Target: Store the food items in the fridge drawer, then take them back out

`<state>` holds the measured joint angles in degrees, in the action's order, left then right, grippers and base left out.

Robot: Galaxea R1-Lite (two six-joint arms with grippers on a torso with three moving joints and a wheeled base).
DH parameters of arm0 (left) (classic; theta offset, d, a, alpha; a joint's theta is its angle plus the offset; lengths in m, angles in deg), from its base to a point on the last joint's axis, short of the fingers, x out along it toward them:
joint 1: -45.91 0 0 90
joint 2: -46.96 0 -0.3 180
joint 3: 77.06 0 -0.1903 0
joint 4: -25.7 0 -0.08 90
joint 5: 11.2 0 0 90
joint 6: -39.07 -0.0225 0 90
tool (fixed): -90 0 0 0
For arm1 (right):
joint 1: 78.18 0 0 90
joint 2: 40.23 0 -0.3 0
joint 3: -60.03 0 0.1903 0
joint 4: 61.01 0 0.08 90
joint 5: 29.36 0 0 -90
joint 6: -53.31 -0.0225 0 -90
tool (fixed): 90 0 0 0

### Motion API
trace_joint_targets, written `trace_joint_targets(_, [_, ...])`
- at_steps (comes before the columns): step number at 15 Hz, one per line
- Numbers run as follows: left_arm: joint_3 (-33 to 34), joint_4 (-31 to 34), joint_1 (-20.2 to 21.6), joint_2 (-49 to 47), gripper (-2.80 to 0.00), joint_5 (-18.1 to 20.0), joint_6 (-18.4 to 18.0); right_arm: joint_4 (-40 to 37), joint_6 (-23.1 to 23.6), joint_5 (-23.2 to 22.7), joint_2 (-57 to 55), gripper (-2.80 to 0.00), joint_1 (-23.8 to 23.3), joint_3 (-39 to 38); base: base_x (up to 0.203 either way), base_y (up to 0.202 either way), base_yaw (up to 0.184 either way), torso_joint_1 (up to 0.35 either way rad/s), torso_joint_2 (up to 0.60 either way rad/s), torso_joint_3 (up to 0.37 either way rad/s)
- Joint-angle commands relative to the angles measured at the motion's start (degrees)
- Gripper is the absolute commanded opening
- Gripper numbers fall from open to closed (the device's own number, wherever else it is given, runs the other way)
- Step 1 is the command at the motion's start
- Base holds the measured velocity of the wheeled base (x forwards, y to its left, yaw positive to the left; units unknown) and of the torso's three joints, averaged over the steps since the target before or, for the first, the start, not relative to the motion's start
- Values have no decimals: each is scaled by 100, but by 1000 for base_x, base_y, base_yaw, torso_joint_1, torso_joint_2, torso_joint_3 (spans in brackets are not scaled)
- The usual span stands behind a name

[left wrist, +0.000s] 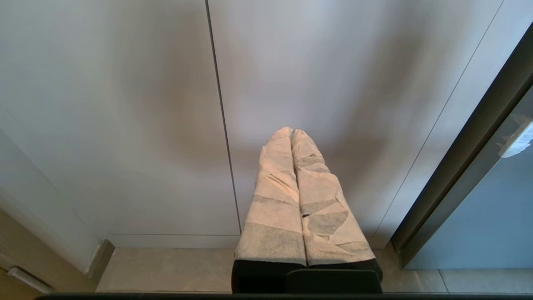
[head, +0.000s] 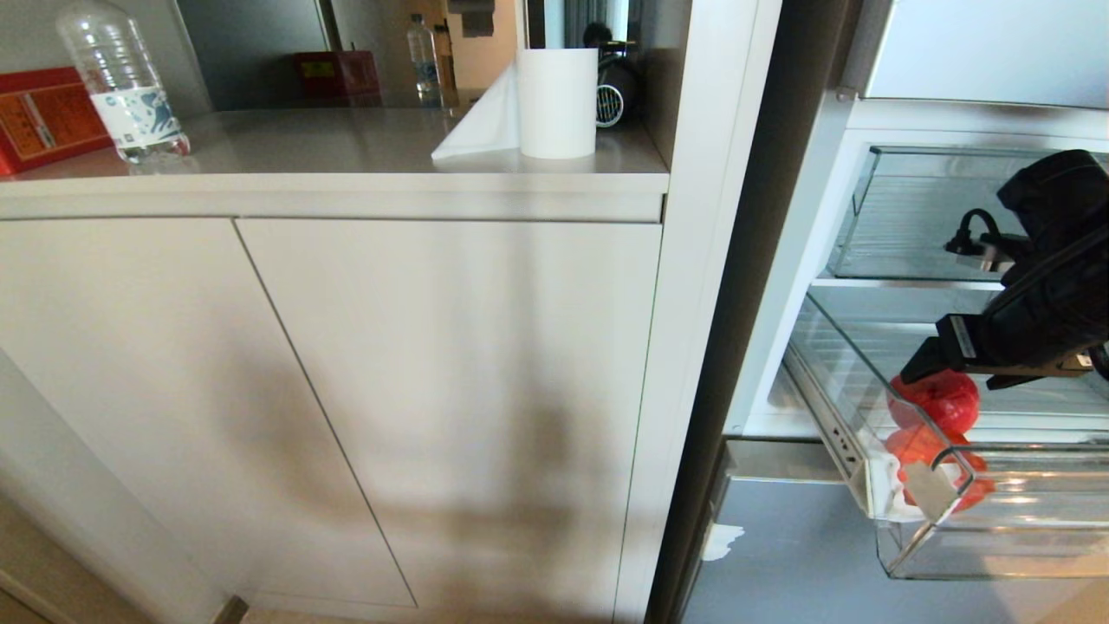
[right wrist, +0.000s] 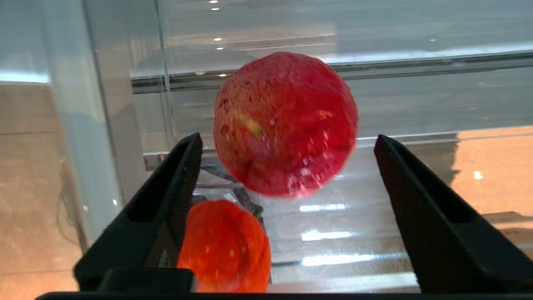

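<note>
The fridge drawer (head: 833,368), a clear bin with whitish tape (head: 931,488) on its front corner, is pulled out at the right of the head view. Inside it lie two food items: a round red fruit (head: 940,399) over an orange-red tomato-like piece (head: 920,444). My right gripper (head: 918,368) reaches into the drawer just above them. In the right wrist view this gripper (right wrist: 287,139) is open, and the blurred red fruit (right wrist: 287,121) touches neither finger. The orange piece (right wrist: 225,250) lies lower, near one finger. My left gripper (left wrist: 291,131) is shut and empty, facing a cabinet door.
Another clear bin (head: 918,217) sits on the fridge shelf above the drawer. Left of the fridge stands a white cabinet (head: 433,390) with a paper roll (head: 559,102), a water bottle (head: 121,82) and a red box (head: 39,117) on top.
</note>
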<state>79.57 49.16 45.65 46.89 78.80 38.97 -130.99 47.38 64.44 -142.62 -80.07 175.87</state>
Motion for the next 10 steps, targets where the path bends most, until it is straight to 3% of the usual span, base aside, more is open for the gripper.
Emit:
trace_joint_targets(1, [0, -1, 0, -1, -280, 0, 1, -11, -13, -2, -166, 0, 4, -19, 0, 0, 0, 0, 0, 0])
trace_joint_targets(10, [0, -1, 0, -1, -280, 0, 1, 90, -66, -9, -353, 0, 4, -201, 0, 0, 0, 0, 0, 0])
